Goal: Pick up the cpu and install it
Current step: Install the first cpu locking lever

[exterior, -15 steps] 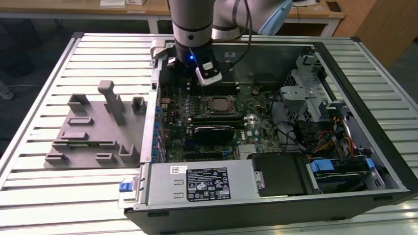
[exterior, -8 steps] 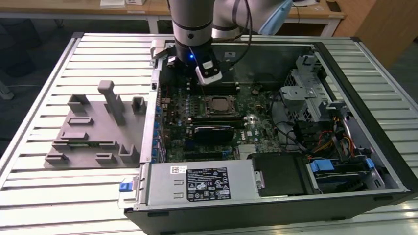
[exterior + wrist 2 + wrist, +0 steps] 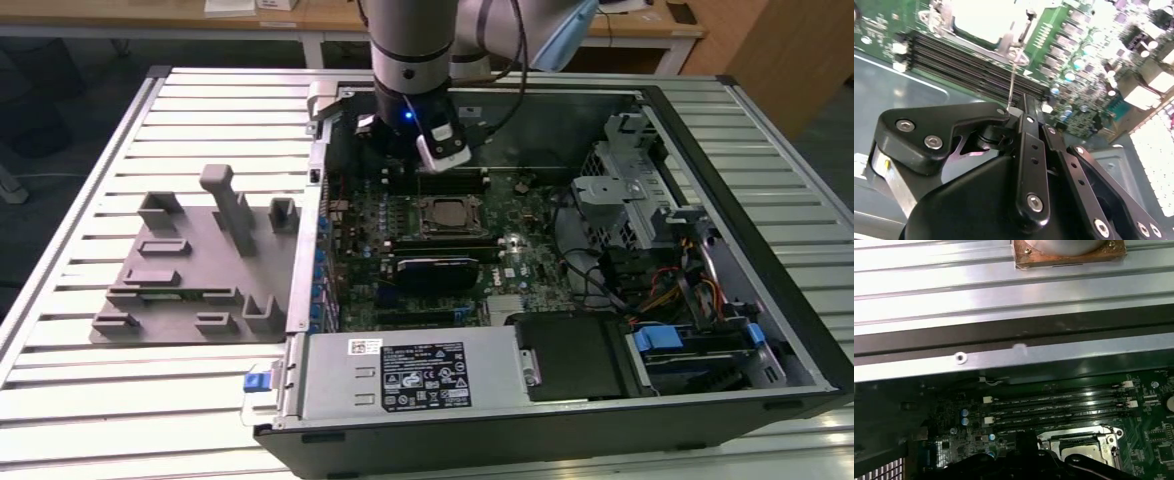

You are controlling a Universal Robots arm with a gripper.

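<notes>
The cpu (image 3: 445, 213) shows as a silvery-grey square lying flat in the motherboard socket, inside its metal frame. In the second wrist view the cpu (image 3: 981, 20) glares bright. A thin wire socket lever (image 3: 1013, 75) stands up from the board to my gripper (image 3: 1013, 109), whose black fingers are drawn together beside the lever's end. In the exterior view the arm (image 3: 407, 110) hangs over the back of the board, just behind the socket. The first wrist view has the socket (image 3: 1079, 445) beside the gripper's dark body (image 3: 1019, 460).
Black memory slots (image 3: 1054, 407) run beside the socket. The open case's metal wall (image 3: 1004, 357) is close behind the gripper. A grey holder tray (image 3: 187, 270) lies on the slatted table at the exterior view's left. A power supply (image 3: 400, 375) and drive cages (image 3: 627, 180) crowd the case.
</notes>
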